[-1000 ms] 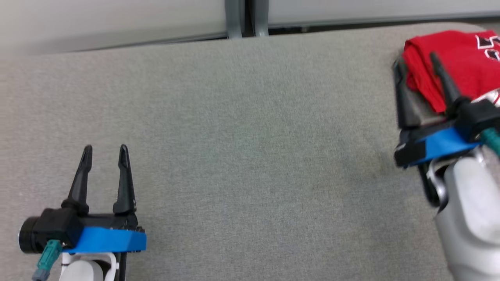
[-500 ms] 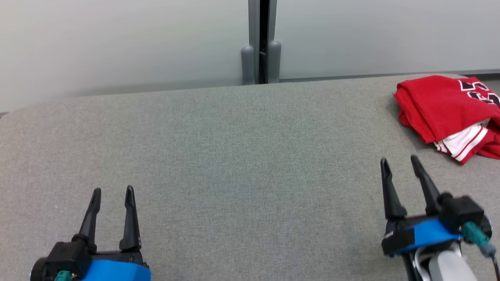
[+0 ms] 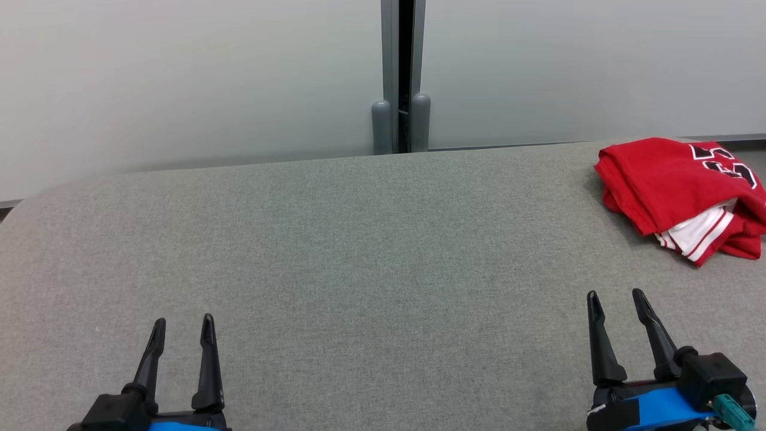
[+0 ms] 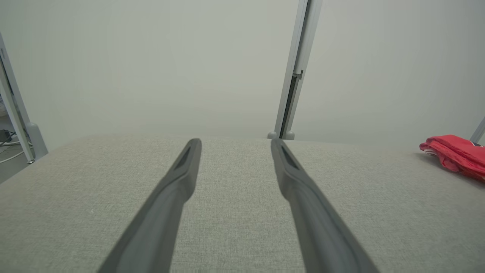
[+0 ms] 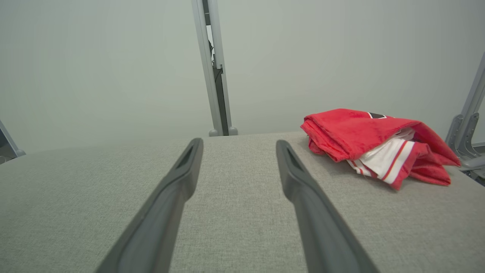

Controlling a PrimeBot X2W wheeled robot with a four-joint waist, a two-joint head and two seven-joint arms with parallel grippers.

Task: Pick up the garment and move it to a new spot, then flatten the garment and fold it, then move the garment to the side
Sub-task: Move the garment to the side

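I am looking down from the head camera at a wide surface [image 3: 383, 257] covered in grey woven cloth with a fine, even weave and a rounded far left corner. The garment [image 3: 670, 185], a red jersey of soft, limp fabric, lies in a loosely folded heap at the far right of the surface, near its back edge. A white layer with thin red stripes pokes out from under the red top fold on the near side, and part of a black-and-white printed mark shows on top. It is well apart from both grippers.

My left gripper [image 3: 183, 321] sits at the lower left, my right gripper [image 3: 615, 295] at the lower right. Each has two long, slim, matte black fingers tapering to narrow tips. Both pairs stand spread apart, holding nothing; bare grey cloth shows in each gap. From the right wrist camera the garment sits ahead and to the right of the fingers [image 5: 314, 212], its folds rounded and puffy. From the left wrist camera it is a small red shape at the far right edge.

Behind the surface stand smooth, matte, pale grey wall panels [image 3: 179, 78], joined by a narrow upright grey post [image 3: 389, 72] with a dark slot down its middle.
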